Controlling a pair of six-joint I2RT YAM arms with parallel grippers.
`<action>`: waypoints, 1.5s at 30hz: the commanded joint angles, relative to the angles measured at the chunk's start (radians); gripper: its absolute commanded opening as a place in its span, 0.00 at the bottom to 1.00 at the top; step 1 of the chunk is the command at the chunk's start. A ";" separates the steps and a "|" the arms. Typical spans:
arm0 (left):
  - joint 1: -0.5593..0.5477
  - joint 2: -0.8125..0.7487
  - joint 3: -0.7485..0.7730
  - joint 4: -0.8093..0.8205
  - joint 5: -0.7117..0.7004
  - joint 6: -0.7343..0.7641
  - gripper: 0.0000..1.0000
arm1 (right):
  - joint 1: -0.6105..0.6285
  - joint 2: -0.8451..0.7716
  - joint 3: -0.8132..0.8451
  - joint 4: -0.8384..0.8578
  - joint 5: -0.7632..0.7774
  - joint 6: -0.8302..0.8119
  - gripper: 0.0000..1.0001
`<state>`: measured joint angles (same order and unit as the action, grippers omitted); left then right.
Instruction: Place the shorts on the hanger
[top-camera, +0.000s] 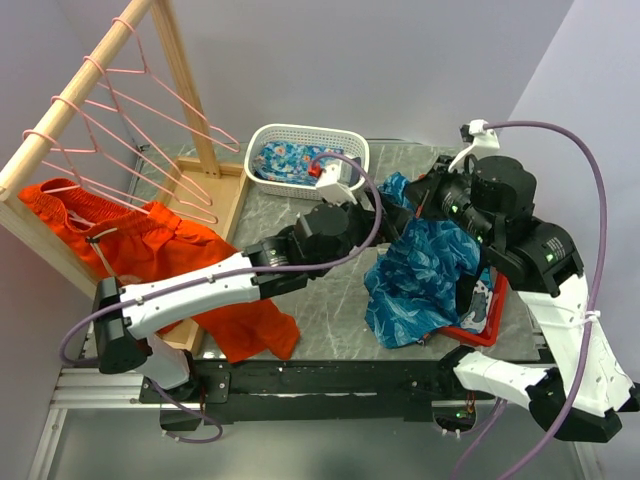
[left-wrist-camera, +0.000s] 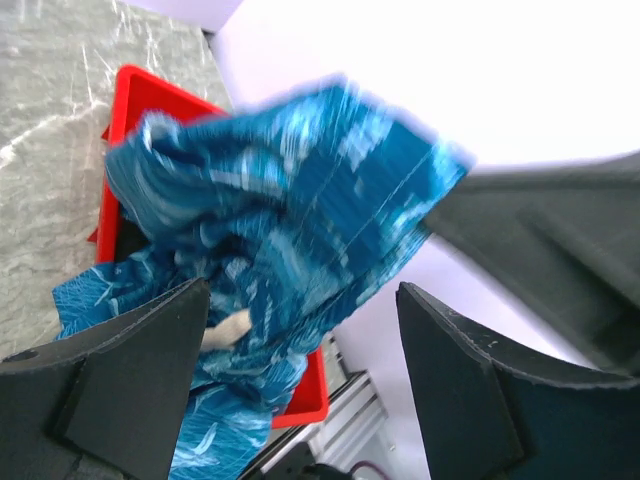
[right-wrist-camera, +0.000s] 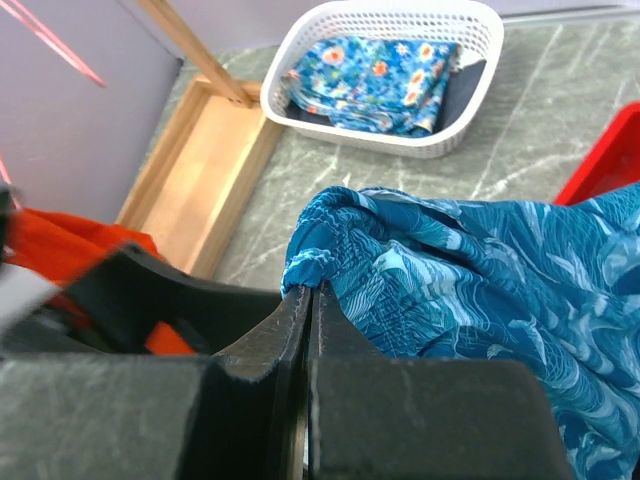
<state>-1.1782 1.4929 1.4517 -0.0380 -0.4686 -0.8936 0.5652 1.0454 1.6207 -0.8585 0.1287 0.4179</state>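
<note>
— While looking down from above, where to find the shorts?
— On the right half of the worktop, held up at one bunched edge and hanging down from there. Lower part spread over the red tray and onto the grey stone beside it.
— Held by which gripper?
— By the right gripper. Clamped firmly on the gathered edge, jaws pressed together with only a thin fold of fabric between, as seen from the right wrist.
— And the left gripper?
— Spread wide, gripping nothing. Positioned just beside the hanging fabric, with the blue leaf print filling the gap between the jaws. Impossible to tell whether touching the cloth or not.
— Where to look for the hanger?
— At the far left, hooked on the wooden rack pole, among several pink wire ones of the same shape. Well apart from the shorts. Lower on that rack, plain orange shorts, partly hidden under the left arm.
— And behind the grippers?
— A white basket with a folded flowered cloth inside.
</note>
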 joint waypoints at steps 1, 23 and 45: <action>-0.021 0.049 0.022 0.042 0.019 0.045 0.81 | 0.007 0.011 0.100 0.033 -0.046 -0.001 0.00; -0.046 0.106 -0.160 0.112 -0.010 0.113 0.69 | 0.007 0.131 0.464 -0.065 0.201 0.058 0.00; 0.091 0.053 0.717 -0.414 -0.021 0.528 0.01 | -0.093 0.140 0.604 0.048 0.506 0.107 0.00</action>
<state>-1.0760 1.5211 1.9705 -0.3630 -0.5663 -0.5190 0.4831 1.2419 2.2299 -0.9787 0.5785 0.5205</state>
